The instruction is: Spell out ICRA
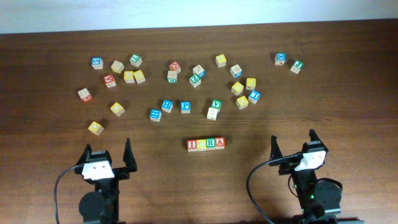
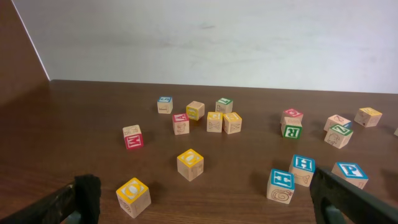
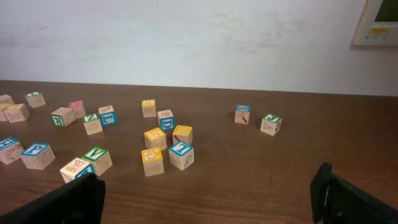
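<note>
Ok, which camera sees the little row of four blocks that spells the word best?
The overhead view. The row of four blocks sits alone there, fully in frame, with its letter faces turned up toward the camera. Neither wrist view shows the row at all. Both only see the scattered blocks farther back on the table.

Overhead top-down; wrist views low, wallward, over shared blocks (image 2: pixel 351 174).
</note>
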